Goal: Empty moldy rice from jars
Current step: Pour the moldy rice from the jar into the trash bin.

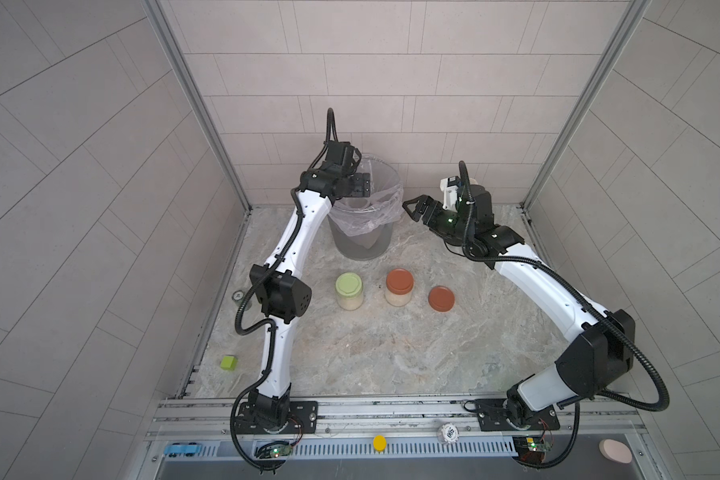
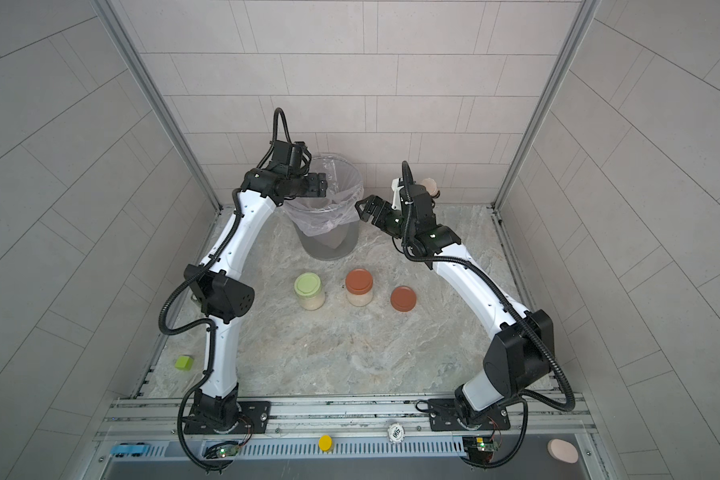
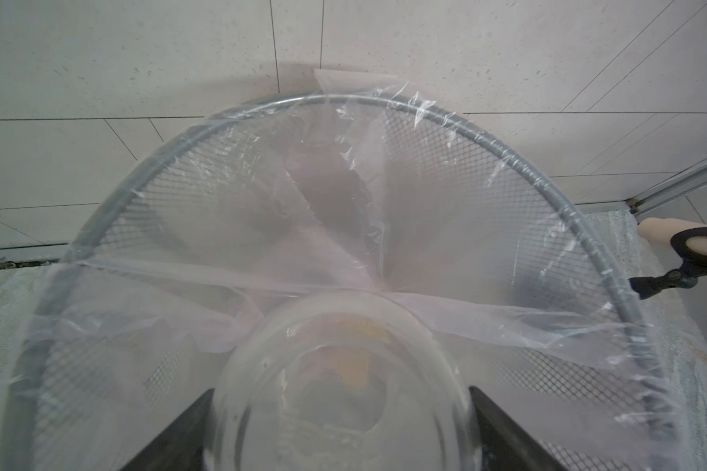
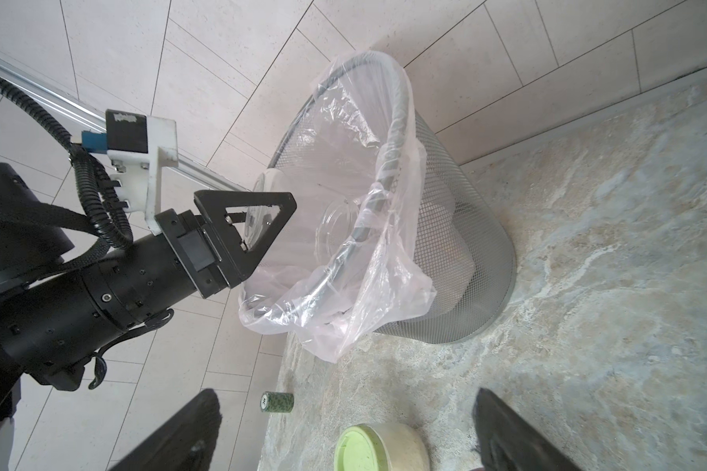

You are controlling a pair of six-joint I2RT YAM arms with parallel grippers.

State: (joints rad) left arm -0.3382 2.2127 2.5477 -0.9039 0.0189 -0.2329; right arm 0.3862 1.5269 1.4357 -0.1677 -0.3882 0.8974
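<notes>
My left gripper (image 3: 341,391) is shut on a lidless clear glass jar (image 3: 343,407), held on its side over the grey mesh bin (image 1: 362,245) with its mouth towards the liner. Its glass (image 4: 337,222) looks clear, with only a yellowish patch showing. Two jars stand on the table: a green-lidded jar (image 1: 349,291) and a red-lidded jar (image 1: 399,287), each with moldy rice (image 4: 405,448) showing pale beige through the glass. A loose red lid (image 1: 441,298) lies flat to their right. My right gripper (image 1: 411,206) hangs open and empty beside the bin's right rim.
A small dark green can (image 4: 277,401) sits at the table's left edge. A green cube (image 1: 229,362) lies further forward on the left. A beige object (image 2: 429,185) stands at the back behind my right wrist. Walls close in on three sides.
</notes>
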